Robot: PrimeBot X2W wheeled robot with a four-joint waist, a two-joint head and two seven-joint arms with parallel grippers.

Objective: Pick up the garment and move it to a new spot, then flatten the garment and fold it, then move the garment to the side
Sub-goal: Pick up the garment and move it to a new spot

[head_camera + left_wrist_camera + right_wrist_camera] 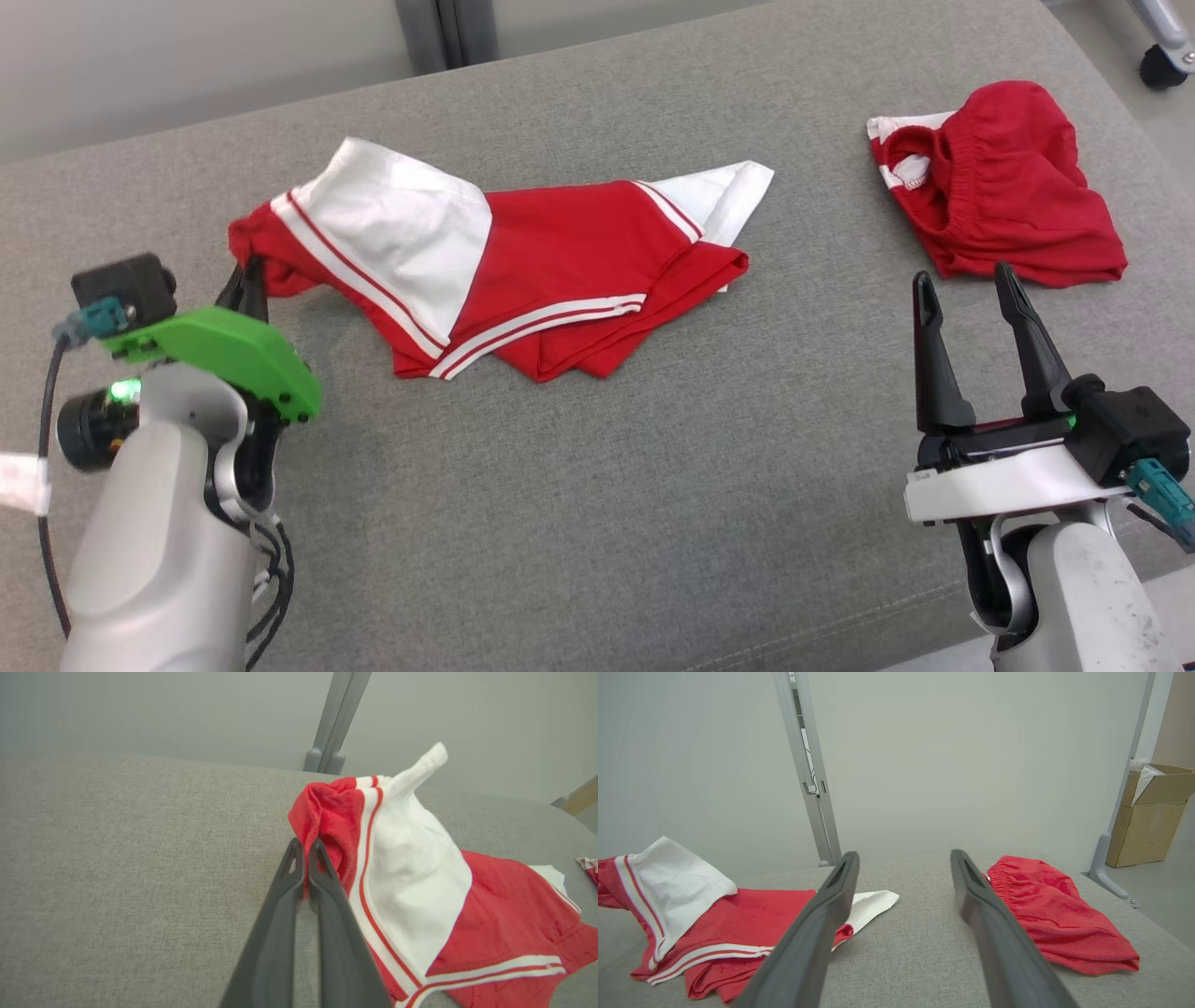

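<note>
The garment (560, 261) is red with white panels and white stripes, lying crumpled on the grey cushioned surface (597, 485) left of centre. My left gripper (250, 275) is shut on its red left corner, which is lifted slightly off the surface. In the left wrist view the fingertips (306, 847) pinch the bunched red edge of the garment (420, 872). My right gripper (964, 277) stands open at the lower right with nothing between its fingers. In the right wrist view the right gripper (903, 855) points between the garment (738, 914) and another red piece.
A second red piece of clothing with an elastic waistband (1008, 187) lies bunched at the far right, just beyond my right gripper. The surface's front edge runs along the bottom right. A cardboard box (1153, 816) and a metal post (808, 765) stand behind.
</note>
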